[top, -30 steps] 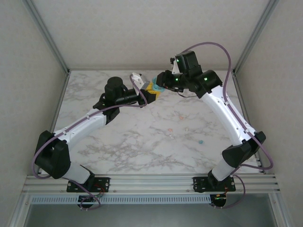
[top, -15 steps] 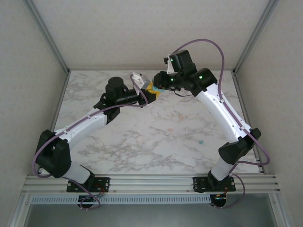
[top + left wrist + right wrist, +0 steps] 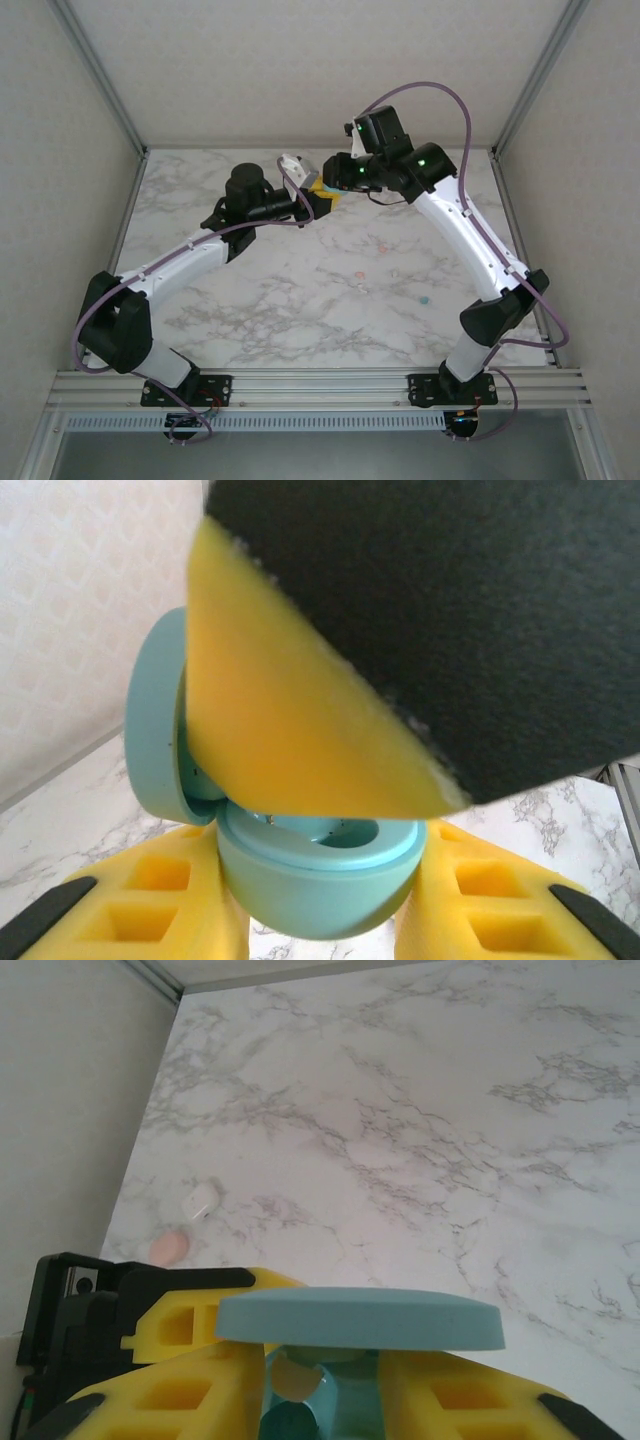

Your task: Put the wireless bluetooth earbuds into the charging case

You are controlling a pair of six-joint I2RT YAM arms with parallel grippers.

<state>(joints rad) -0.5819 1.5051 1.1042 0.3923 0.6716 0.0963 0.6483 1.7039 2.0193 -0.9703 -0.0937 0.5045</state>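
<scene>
Currently my left jaws clamp the pale teal pebble-shaped plastic charging case (image 3: 315,880), lid open, upper centre of the top view. I cannot tell whether my right jaws grip anything. Right of centre on the marble desk (image 3: 250,300) lie tiny bead-like plastic earbuds (image 3: 423,299), probably light and slippery; pinch across the body.

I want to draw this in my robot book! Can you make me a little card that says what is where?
left gripper: shut on the base of the charging case
charging case: teal, lid hinged open
right gripper: right at the open case, grip unclear
teal earbud: loose on the table, nearer the right arm
pinkish earbud: loose, mid-table
table: white marble pattern
</scene>
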